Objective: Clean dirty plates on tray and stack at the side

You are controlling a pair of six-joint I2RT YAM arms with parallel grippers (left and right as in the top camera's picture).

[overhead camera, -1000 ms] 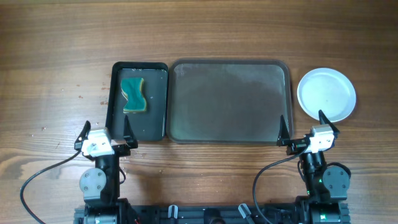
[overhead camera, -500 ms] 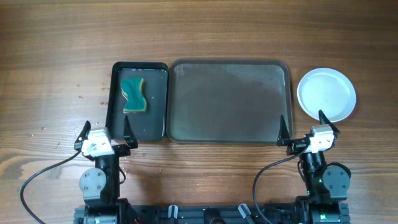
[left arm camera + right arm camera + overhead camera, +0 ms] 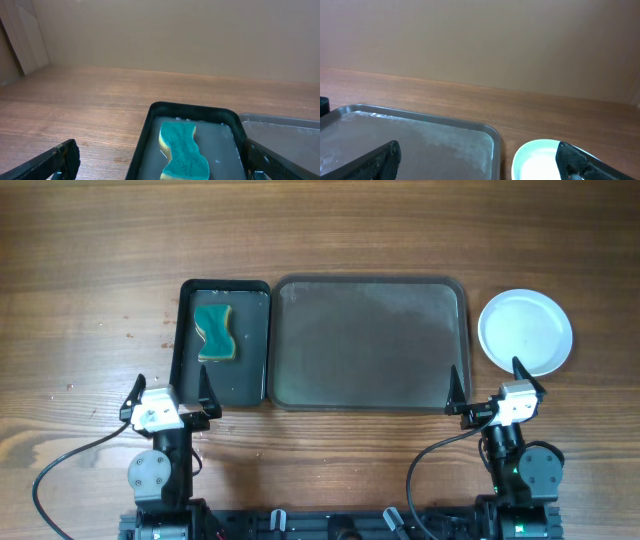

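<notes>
Left gripper (image 3: 170,387): my jaws stand wide apart, near the black tray (image 3: 250,370).
Right gripper (image 3: 488,377): my jaws stand wide apart.
Plates (image 3: 525,332): on the table (image 3: 330,230), just right of the tray (image 3: 370,340); count indiscernible.

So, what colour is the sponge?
The sponge is teal with a yellowish edge, clearest in left wrist view.

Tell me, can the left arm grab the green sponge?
Probably yes. The left gripper is open at the near edge of the small black tray, and the sponge lies uncovered inside it with nothing between them.
</notes>
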